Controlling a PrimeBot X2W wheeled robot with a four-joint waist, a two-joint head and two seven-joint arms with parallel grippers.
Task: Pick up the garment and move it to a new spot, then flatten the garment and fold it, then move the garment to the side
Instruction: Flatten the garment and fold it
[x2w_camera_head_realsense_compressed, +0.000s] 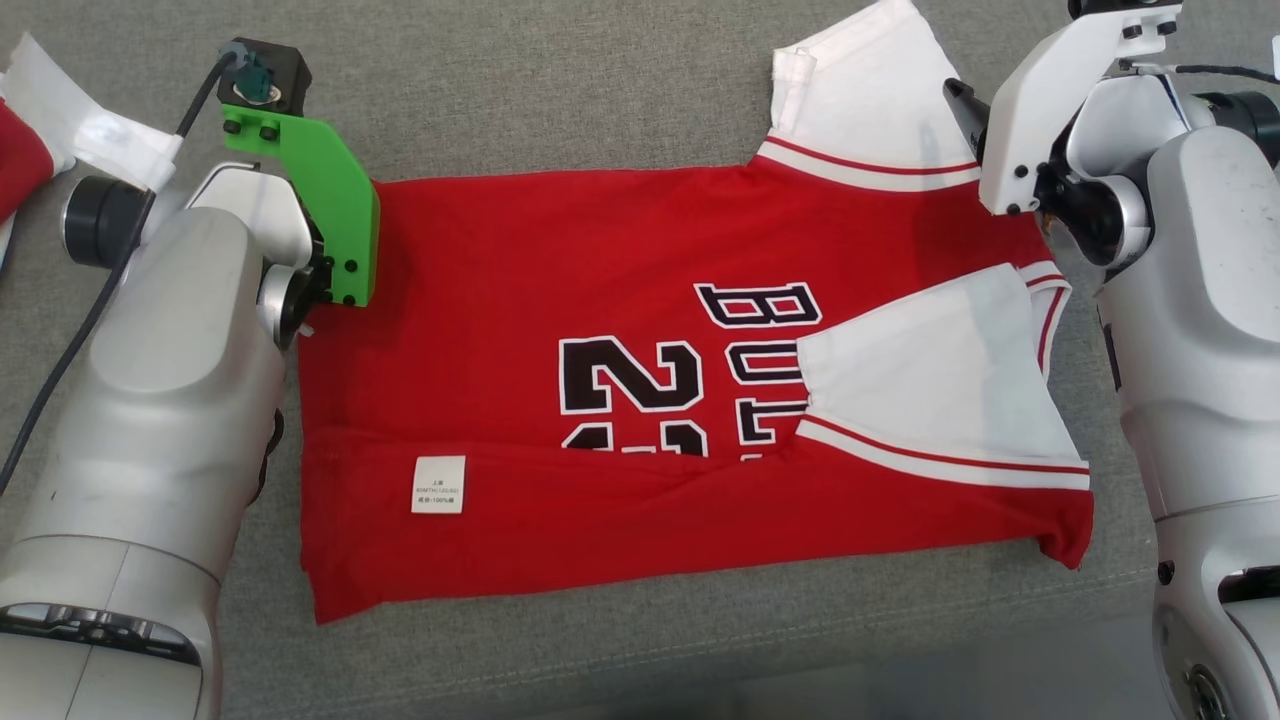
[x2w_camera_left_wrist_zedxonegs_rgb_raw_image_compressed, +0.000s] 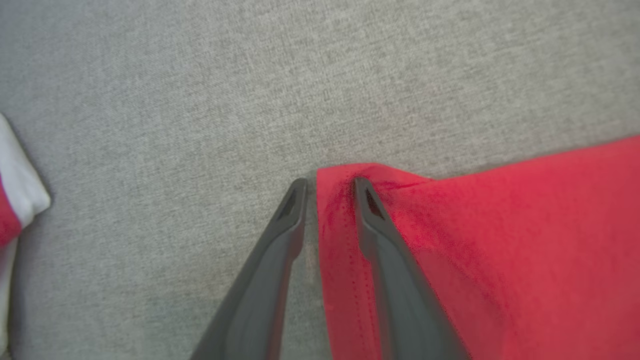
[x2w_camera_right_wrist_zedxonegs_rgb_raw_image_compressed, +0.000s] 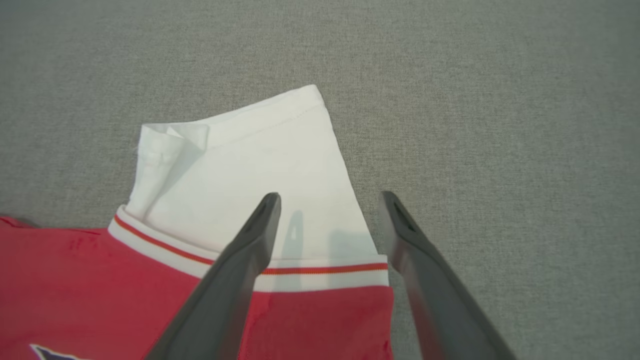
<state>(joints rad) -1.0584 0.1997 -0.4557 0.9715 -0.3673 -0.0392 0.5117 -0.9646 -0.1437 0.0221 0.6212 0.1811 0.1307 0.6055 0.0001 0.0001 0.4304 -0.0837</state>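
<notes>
The garment (x2w_camera_head_realsense_compressed: 520, 280) is a red jersey with white sleeves and black lettering, lying flat on a grey fabric surface (x2w_camera_head_realsense_compressed: 560, 90) with its near edge folded up. My left gripper (x2w_camera_left_wrist_zedxonegs_rgb_raw_image_compressed: 328, 186) is at the garment's far left corner (x2w_camera_left_wrist_zedxonegs_rgb_raw_image_compressed: 340, 175). Its jaws stand partly closed with a gap: one finger (x2w_camera_left_wrist_zedxonegs_rgb_raw_image_compressed: 280, 240) rests on the grey surface, the other finger (x2w_camera_left_wrist_zedxonegs_rgb_raw_image_compressed: 385, 240) on the red hem. My right gripper (x2w_camera_right_wrist_zedxonegs_rgb_raw_image_compressed: 330, 200) is open over the far white sleeve (x2w_camera_right_wrist_zedxonegs_rgb_raw_image_compressed: 260, 165), one finger above the sleeve, the other off its right edge.
Another red and white cloth (x2w_camera_head_realsense_compressed: 30, 150) lies at the far left, also seen as a cloth edge (x2w_camera_left_wrist_zedxonegs_rgb_raw_image_compressed: 15, 200) in the left wrist view. The grey surface's front seam (x2w_camera_head_realsense_compressed: 700, 625) runs just below the garment. A white label (x2w_camera_head_realsense_compressed: 438, 484) shows on the folded part.
</notes>
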